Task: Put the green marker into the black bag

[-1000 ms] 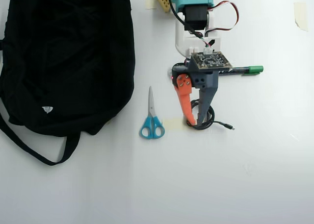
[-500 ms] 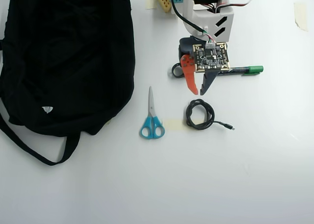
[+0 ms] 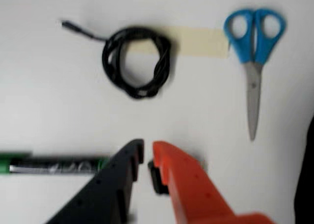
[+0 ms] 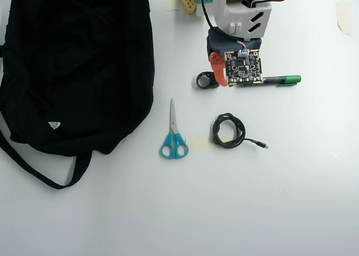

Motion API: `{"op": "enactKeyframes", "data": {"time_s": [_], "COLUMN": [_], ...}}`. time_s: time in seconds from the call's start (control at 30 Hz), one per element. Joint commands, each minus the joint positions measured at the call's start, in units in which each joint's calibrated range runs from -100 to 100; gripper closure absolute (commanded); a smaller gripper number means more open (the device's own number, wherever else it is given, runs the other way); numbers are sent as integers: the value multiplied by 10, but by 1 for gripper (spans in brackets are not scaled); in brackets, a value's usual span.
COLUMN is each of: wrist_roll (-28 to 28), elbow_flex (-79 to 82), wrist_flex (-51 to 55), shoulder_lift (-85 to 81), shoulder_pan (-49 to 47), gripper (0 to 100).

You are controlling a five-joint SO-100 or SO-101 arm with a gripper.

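The green marker [image 4: 282, 79] lies flat on the white table, its green cap toward the right in the overhead view and its dark barrel running under my wrist board. In the wrist view the green marker [image 3: 51, 164] reaches the black finger [image 3: 115, 180] from the left. My gripper [image 4: 225, 83] points down over the marker's barrel end. Its fingertips [image 3: 148, 148] stand almost together, shut on nothing. The black bag [image 4: 73, 65] fills the overhead view's left, far from the gripper; a sliver of the bag [image 3: 307, 185] shows at the wrist view's right edge.
A small black ring-shaped thing [image 4: 206, 80] sits just left of the gripper. Blue-handled scissors [image 4: 173, 137], a coiled black cable [image 4: 228, 130] and a strip of pale tape [image 4: 197, 141] lie below it. The bag's strap [image 4: 39, 175] loops out at lower left.
The arm has drawn back toward the top of the overhead view. The gripper left the spot over the coiled cable and now points down at the marker's barrel end.
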Motion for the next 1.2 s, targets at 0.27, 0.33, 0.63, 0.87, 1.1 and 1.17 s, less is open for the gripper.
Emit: {"op": "enactKeyframes", "data": {"time_s": [0.27,0.33,0.63,0.87,1.1,1.17], "wrist_roll": [-6,-6,-5,-1,-5,0], "elbow_flex": [-42,-56,-78,-78,-70,-72], "wrist_flex": [27,27,28,76,98,98], "shoulder_lift": [-25,-25,-25,-25,-25,-25], "shoulder_pan": [-3,-2,-4,-62,-119,-133], "gripper": [97,97,97,98,98,97]}}
